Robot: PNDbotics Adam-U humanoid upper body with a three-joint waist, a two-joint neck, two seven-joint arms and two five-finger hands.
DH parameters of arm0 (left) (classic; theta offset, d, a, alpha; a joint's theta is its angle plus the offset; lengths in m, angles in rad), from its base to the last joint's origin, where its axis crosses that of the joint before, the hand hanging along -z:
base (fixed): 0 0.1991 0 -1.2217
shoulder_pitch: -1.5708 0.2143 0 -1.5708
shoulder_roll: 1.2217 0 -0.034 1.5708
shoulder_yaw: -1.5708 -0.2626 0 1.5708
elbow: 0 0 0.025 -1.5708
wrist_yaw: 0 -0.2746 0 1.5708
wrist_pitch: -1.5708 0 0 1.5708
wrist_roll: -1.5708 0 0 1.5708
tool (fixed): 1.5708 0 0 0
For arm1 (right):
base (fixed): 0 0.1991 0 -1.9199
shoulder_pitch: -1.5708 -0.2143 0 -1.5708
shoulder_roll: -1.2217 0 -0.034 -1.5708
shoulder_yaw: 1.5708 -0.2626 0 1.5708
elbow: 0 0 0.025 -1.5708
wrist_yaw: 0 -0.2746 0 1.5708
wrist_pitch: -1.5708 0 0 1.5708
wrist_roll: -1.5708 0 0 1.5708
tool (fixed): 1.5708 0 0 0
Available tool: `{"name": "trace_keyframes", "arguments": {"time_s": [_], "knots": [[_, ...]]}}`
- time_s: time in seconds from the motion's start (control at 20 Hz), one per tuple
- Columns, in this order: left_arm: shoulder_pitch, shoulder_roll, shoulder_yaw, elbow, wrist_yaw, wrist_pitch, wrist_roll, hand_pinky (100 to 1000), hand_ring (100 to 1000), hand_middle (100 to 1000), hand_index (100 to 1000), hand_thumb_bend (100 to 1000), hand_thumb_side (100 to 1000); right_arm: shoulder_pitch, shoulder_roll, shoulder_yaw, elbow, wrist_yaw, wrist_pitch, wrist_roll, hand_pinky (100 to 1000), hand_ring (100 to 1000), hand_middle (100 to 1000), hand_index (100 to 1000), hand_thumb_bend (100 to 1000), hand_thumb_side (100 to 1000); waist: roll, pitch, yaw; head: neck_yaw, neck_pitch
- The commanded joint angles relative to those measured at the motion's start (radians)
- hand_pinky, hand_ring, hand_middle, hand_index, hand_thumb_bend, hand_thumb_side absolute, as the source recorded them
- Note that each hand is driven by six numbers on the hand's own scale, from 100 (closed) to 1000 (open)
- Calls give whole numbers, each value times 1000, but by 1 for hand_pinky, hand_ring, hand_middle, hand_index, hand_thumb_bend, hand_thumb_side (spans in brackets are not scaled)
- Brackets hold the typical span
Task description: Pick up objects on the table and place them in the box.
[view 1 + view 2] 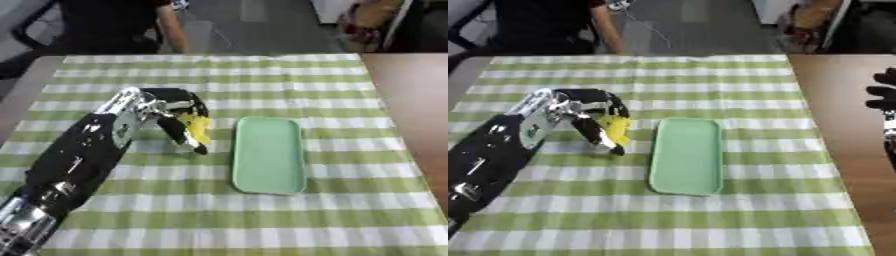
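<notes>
My left hand (179, 116) reaches in from the lower left, above the green-and-white checked cloth. Its fingers curl down round a yellow object (199, 127), which shows between them just left of the tray. A pale green rectangular tray (269, 154) lies flat at the middle of the table, with nothing in it. My right hand (883, 96) shows only at the right edge of the right eye view, over the bare brown table; just its dark fingers are visible.
The checked cloth (219, 210) covers most of the table, with brown table surface (411, 100) exposed on the right. A person in dark clothing sits beyond the far edge at upper left.
</notes>
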Motion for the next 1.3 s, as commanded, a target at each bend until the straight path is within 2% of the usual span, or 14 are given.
{"name": "trace_keyframes", "arguments": {"time_s": [0.05, 0.3, 0.45, 0.55, 0.6, 0.65, 0.7, 0.75, 0.8, 0.85, 0.9, 0.95, 1.15, 1.3], "knots": [[-19, 8, 12, 6, -21, -4, 2, 702, 702, 767, 854, 776, 615, -19, -10, -1, -21, -3, -1, 3, 691, 754, 779, 891, 100, 797, -5, -6, -3, 10, -15], [-19, 14, 13, 21, -74, 0, -13, 569, 619, 711, 834, 654, 495, -19, -9, -2, -21, -3, -1, 3, 691, 754, 779, 891, 100, 797, -6, -4, -4, 10, -14], [-22, 21, 14, 25, -123, 7, -43, 541, 589, 677, 823, 639, 475, -19, -10, -2, -21, -3, -1, 2, 691, 754, 779, 891, 100, 797, -5, -4, -3, 10, -14], [-24, 25, 20, 30, -151, 14, -57, 484, 533, 623, 787, 625, 468, -18, -10, -2, -21, -3, -1, 2, 691, 754, 779, 891, 100, 796, -5, -4, -3, 9, -16], [-25, 26, 24, 33, -161, 19, -57, 401, 467, 560, 716, 586, 458, -18, -10, -3, -21, -3, -1, 2, 691, 754, 779, 891, 100, 796, -5, -4, -3, 9, -16], [-25, 27, 28, 34, -170, 25, -51, 348, 432, 529, 678, 538, 456, -18, -9, -3, -21, -3, -1, 2, 691, 754, 779, 891, 100, 796, -5, -4, -3, 8, -16], [-25, 28, 32, 35, -179, 33, -41, 288, 384, 491, 628, 329, 427, -18, -10, -3, -21, -2, -1, 2, 691, 754, 779, 891, 100, 796, -5, -4, -2, 8, -15], [-24, 30, 34, 36, -187, 44, -28, 297, 392, 496, 635, 371, 436, -17, -10, -4, -21, -2, -1, 2, 691, 754, 779, 891, 100, 796, -5, -4, -2, 7, -15], [-24, 30, 35, 37, -196, 54, -16, 209, 320, 439, 567, 100, 399, -17, -10, -4, -21, -2, -1, 1, 691, 754, 779, 891, 100, 796, -5, -4, -2, 7, -15], [-24, 31, 36, 37, -204, 65, -4, 209, 320, 439, 567, 100, 399, -17, -10, -4, -21, -2, -1, 1, 691, 754, 779, 891, 100, 796, -5, -4, -2, 8, -14], [-24, 31, 36, 38, -210, 74, 7, 113, 257, 390, 511, 100, 427, -17, -10, -4, -21, -2, 0, 1, 691, 754, 779, 892, 100, 796, -5, -4, -2, 8, -14], [-24, 32, 37, 37, -213, 83, 21, 100, 225, 360, 476, 100, 442, -17, -10, -4, -21, -2, 0, 1, 691, 754, 779, 891, 100, 796, -5, -4, -1, 7, -14], [-24, 33, 38, 35, -209, 104, 68, 100, 100, 259, 361, 100, 372, -16, -9, -5, -20, -2, 0, 0, 691, 754, 779, 892, 100, 796, -5, -5, 0, 7, -14], [-24, 34, 36, 28, -199, 107, 100, 100, 100, 233, 332, 100, 381, -15, -9, -5, -20, -2, 0, 0, 691, 755, 779, 892, 100, 796, -5, -5, 0, 6, -15]]}}
